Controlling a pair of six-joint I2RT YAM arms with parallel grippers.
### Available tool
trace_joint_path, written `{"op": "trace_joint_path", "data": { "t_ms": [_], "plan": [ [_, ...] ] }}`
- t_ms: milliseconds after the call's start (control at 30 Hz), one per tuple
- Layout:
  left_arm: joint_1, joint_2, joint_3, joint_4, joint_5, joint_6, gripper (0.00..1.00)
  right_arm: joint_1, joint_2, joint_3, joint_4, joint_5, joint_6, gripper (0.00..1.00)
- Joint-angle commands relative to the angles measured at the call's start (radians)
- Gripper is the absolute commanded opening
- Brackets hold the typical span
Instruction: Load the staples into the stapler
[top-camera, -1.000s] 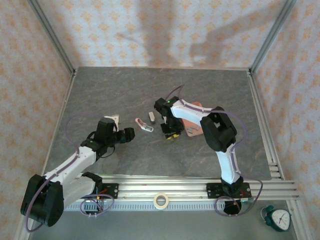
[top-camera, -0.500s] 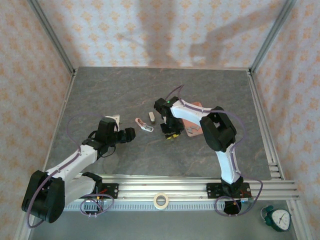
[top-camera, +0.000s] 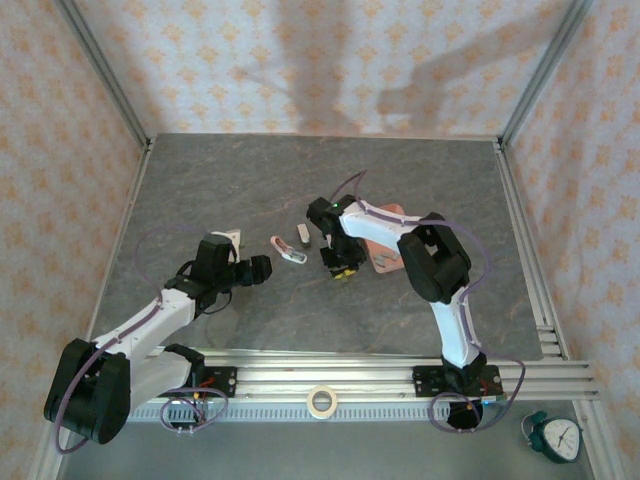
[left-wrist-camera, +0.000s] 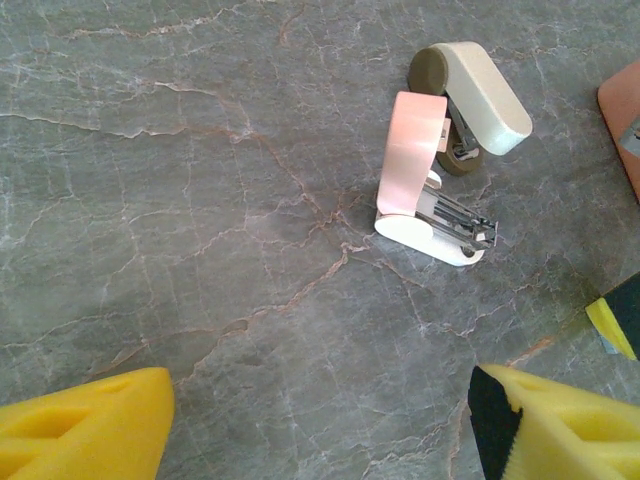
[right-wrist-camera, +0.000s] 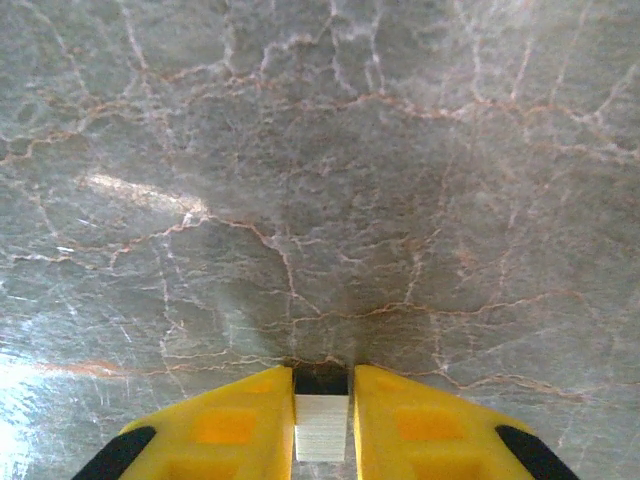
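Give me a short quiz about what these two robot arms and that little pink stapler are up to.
1. True or false: the pink-and-white mini stapler lies hinged open on the grey marbled table.
2. What does the right gripper pinch? A) a pale ribbed strip of staples B) a coin C) nothing
3. Fill in: the left gripper's jaws stand ____.
Key: 1 true; 2 A; 3 open.
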Motion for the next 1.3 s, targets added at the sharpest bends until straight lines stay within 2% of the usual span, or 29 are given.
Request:
{"op": "trace_joint_path", "data": {
  "t_ms": [0,200,400,633,833,1033,1267],
  "plan": [
    [-0.002,-0.004,0.024,0.022,0.000,-0.014,0.78,0.004,0.013,-0.028,0.031,0.063,0.018,0.20],
    [-0.003,-0.009,0.011,0.016,-0.005,-0.025,0.79,0.004,-0.060,-0.077,0.122,0.079,-0.001,0.17],
    [-0.002,-0.037,-0.039,0.051,-0.002,-0.082,0.80,0.004,-0.194,-0.142,0.282,0.062,-0.109,0.17],
    [0.005,-0.069,-0.108,0.056,-0.049,-0.190,0.81,0.015,-0.261,-0.145,0.415,-0.067,-0.319,0.16],
    [0.045,-0.068,-0.129,0.051,-0.027,-0.200,0.86,0.024,-0.218,-0.070,0.421,-0.187,-0.486,0.16],
    [0.075,-0.077,-0.137,0.046,-0.034,-0.202,0.88,0.032,-0.155,-0.006,0.417,-0.241,-0.614,0.15],
    [0.092,-0.092,-0.132,0.039,-0.078,-0.183,0.89,0.043,-0.049,0.106,0.359,-0.224,-0.657,0.16]
  ]
}}
